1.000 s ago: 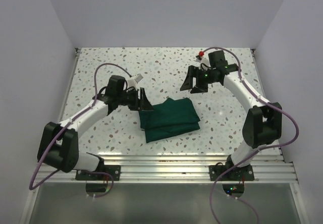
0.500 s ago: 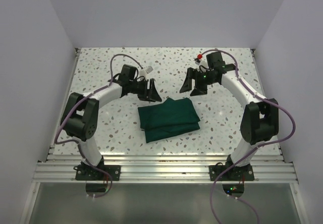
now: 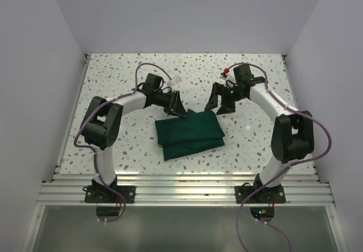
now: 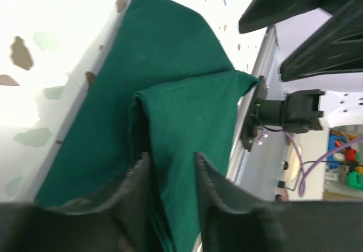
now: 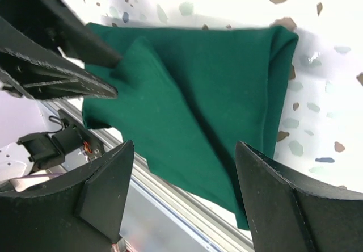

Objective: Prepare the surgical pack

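Bundle [image 3: 190, 134]: green cloth, folded, lying on the speckled table [image 3: 113, 76], with the middle of its far edge right by the left jaws
Left gripper [image 3: 180, 109]: jaws still part open, closing at a raised fold of that edge
Right gripper [image 3: 218, 105]: jaws wide apart, holding nothing, bundle below and between them

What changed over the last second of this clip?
The left gripper swung in from the left to the far edge of the green bundle, and its fingers now straddle a raised fold; a firm grip isn't clear. The right gripper edged slightly nearer the bundle, jaws open. The bundle lies where it was.
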Motion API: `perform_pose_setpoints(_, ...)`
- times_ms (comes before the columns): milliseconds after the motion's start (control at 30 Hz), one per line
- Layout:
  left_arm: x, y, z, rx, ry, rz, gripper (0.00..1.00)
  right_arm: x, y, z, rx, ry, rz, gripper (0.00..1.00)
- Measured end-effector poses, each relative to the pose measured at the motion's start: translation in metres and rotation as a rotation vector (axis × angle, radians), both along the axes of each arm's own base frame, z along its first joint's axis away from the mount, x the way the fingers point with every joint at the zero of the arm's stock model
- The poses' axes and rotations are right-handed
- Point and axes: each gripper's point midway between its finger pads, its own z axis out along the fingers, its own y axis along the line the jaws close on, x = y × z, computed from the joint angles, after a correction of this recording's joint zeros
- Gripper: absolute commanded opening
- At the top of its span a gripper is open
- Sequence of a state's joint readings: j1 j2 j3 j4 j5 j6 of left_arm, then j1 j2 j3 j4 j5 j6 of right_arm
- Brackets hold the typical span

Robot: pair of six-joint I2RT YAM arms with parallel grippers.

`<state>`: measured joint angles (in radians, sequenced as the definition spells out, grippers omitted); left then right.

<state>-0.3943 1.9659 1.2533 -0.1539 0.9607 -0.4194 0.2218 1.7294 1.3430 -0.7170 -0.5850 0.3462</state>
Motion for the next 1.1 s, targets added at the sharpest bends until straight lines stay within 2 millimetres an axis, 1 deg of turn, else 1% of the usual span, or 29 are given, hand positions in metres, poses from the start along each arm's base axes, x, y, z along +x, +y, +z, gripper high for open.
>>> perform_pose_setpoints(33,-0.001,-0.001,0.002,-0.008,0.002,-0.004,0.17,-0.002,-0.001,-0.002,-0.001,0.005,-0.001,0.75)
perform_pose_setpoints(67,-0.002,-0.003,0.003,-0.015,0.008,-0.007,0.09,-0.004,-0.002,-0.003,-0.003,0.01,-0.002,0.76)
perform_pose_setpoints(133,-0.003,-0.005,0.006,-0.03,0.003,-0.018,0.0,-0.009,-0.003,-0.004,-0.004,0.015,-0.003,0.76)
perform_pose_setpoints(233,-0.01,-0.005,0.012,-0.045,-0.004,-0.017,0.0,-0.014,-0.004,-0.003,-0.004,0.011,-0.004,0.76)
perform_pose_setpoints(300,-0.022,-0.004,0.02,-0.052,-0.015,-0.02,0.0,-0.017,-0.005,-0.001,-0.005,0.006,-0.006,0.76)
perform_pose_setpoints(400,-0.05,-0.01,0.044,-0.073,-0.065,-0.055,0.0,-0.023,-0.009,-0.001,-0.012,0.003,-0.021,0.76)
perform_pose_setpoints(467,-0.078,-0.023,0.063,-0.098,-0.118,-0.112,0.0,-0.026,-0.012,-0.002,-0.016,0.005,-0.037,0.76)
perform_pose_setpoints(533,-0.112,-0.034,0.075,-0.117,-0.143,-0.176,0.06,-0.028,-0.015,-0.003,-0.024,0.006,-0.058,0.78)
perform_pose_setpoints(567,-0.133,-0.039,0.078,-0.129,-0.155,-0.211,0.13,-0.029,-0.017,-0.003,-0.029,0.005,-0.069,0.79)
perform_pose_setpoints(600,-0.153,-0.041,0.077,-0.135,-0.148,-0.243,0.33,-0.03,-0.018,-0.003,-0.035,0.007,-0.079,0.82)
perform_pose_setpoints(633,-0.165,-0.039,0.069,-0.128,-0.128,-0.252,0.39,-0.031,-0.02,-0.003,-0.046,0.006,-0.092,0.99)
perform_pose_setpoints(667,-0.184,-0.037,0.067,-0.133,-0.119,-0.27,0.43,-0.032,-0.022,-0.004,-0.054,0.011,-0.109,0.99)
perform_pose_setpoints(700,-0.196,-0.03,0.059,-0.119,-0.089,-0.265,0.52,-0.032,-0.024,-0.005,-0.067,0.01,-0.119,0.99)
perform_pose_setpoints(767,-0.209,-0.016,0.045,-0.081,-0.053,-0.23,0.59,-0.034,-0.029,-0.008,-0.088,0.017,-0.142,0.99)
perform_pose_setpoints(800,-0.211,-0.011,0.044,-0.068,-0.053,-0.212,0.62,-0.036,-0.031,-0.009,-0.098,0.023,-0.152,0.99)
perform_pose_setpoints(867,-0.208,-0.006,0.053,-0.065,-0.082,-0.179,0.62,-0.04,-0.036,-0.012,-0.123,0.036,-0.172,0.99)
perform_pose_setpoints(933,-0.198,0.0,0.07,-0.072,-0.143,-0.138,0.57,-0.046,-0.042,-0.015,-0.153,0.046,-0.189,0.99)
perform_pose_setpoints(967,-0.188,0.003,0.08,-0.073,-0.171,-0.11,0.52,-0.049,-0.044,-0.016,-0.167,0.054,-0.197,0.99)
perform_pose_setpoints(1000,-0.175,0.007,0.086,-0.065,-0.2,-0.072,0.35,-0.052,-0.048,-0.018,-0.185,0.062,-0.205,0.99)
perform_pose_setpoints(1033,-0.159,0.012,0.091,-0.043,-0.212,-0.022,0.26,-0.055,-0.051,-0.02,-0.202,0.073,-0.212,0.97)
perform_pose_setpoints(1067,-0.14,0.019,0.093,-0.017,-0.223,0.026,0.21,-0.058,-0.054,-0.022,-0.217,0.085,-0.22,0.96)
perform_pose_setpoints(1100,-0.123,0.025,0.09,0.015,-0.221,0.071,0.15,-0.062,-0.057,-0.025,-0.234,0.098,-0.229,0.91)
